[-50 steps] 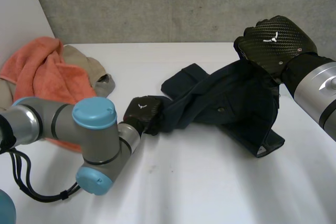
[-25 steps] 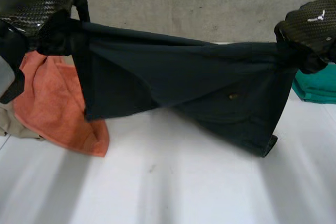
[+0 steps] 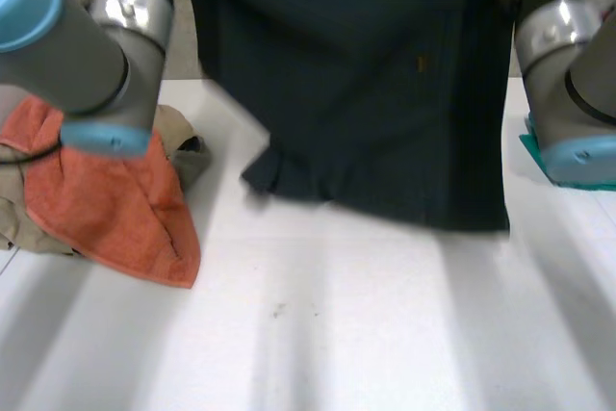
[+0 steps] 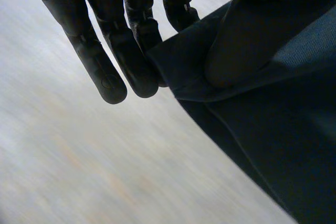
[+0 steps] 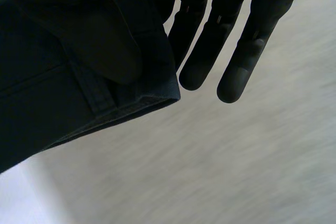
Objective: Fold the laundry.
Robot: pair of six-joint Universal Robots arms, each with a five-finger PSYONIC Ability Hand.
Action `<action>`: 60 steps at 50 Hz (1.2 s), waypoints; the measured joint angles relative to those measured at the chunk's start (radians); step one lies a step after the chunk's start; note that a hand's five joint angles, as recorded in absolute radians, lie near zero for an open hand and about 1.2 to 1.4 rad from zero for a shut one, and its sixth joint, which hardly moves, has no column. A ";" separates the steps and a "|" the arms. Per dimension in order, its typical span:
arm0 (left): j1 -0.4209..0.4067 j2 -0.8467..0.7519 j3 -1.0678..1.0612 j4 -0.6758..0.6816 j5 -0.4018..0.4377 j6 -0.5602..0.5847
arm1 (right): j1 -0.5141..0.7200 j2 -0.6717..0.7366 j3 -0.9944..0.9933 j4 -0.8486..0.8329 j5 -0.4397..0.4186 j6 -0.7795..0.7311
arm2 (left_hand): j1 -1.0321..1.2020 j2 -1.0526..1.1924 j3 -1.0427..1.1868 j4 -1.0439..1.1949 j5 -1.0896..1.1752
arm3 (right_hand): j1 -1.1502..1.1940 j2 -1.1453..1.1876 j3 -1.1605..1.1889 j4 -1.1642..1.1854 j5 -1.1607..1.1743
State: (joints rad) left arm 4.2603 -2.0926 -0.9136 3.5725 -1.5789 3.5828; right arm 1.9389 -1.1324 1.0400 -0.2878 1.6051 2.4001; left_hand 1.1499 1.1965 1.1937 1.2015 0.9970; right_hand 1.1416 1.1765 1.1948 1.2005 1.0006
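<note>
While aloft, garment (image 3: 366,93) in robot hands (image 4: 105,72) (image 5: 236,77)

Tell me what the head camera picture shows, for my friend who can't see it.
A dark blue garment hangs spread out between the robot's left arm and right arm, over a white table. An orange towel lies on a beige cloth at the left, and a teal cloth peeks out at the right.
</note>
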 measured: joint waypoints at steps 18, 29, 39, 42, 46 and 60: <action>-0.009 0.120 -0.300 0.261 -0.012 0.009 | 0.018 0.064 0.037 -0.336 -0.115 0.079 | 0.001 0.003 0.001 0.000 0.010 | 0.000 0.000 0.000 0.000 0.000; -0.041 0.103 -0.685 0.153 -0.017 0.009 | 0.007 0.250 0.214 -0.153 -0.225 0.086 | 0.000 0.004 0.003 0.000 0.010 | 0.000 0.000 0.003 0.000 0.000; -0.117 0.224 -0.844 -0.220 -0.027 0.010 | 0.004 0.110 0.422 0.128 -0.150 0.048 | 0.000 0.005 0.003 0.000 0.010 | 0.000 0.002 0.006 0.000 0.000; -0.123 0.282 -0.861 -0.377 -0.032 0.011 | 0.003 0.000 0.493 0.236 -0.141 0.037 | 0.001 0.005 0.003 0.000 0.010 | 0.000 0.004 0.006 0.000 0.000; -0.148 0.355 -0.882 -0.629 -0.031 0.015 | 0.000 -0.152 0.590 0.389 -0.138 0.002 | 0.001 0.005 0.003 0.000 0.010 | 0.000 0.004 0.006 0.000 0.000; -0.278 0.415 -0.783 -0.924 -0.009 0.021 | -0.104 -0.377 0.803 0.655 -0.155 -0.264 | 0.001 0.005 0.003 0.000 0.010 | 0.000 0.004 0.006 0.000 0.000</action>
State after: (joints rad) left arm 3.9825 -1.6771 -1.6970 2.6489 -1.5881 3.6042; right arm 1.8345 -1.5096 1.8428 0.3670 1.4506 2.1361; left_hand 1.1504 1.2011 1.1970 1.2017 1.0071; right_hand 1.1417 1.1809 1.2006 1.2009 1.0006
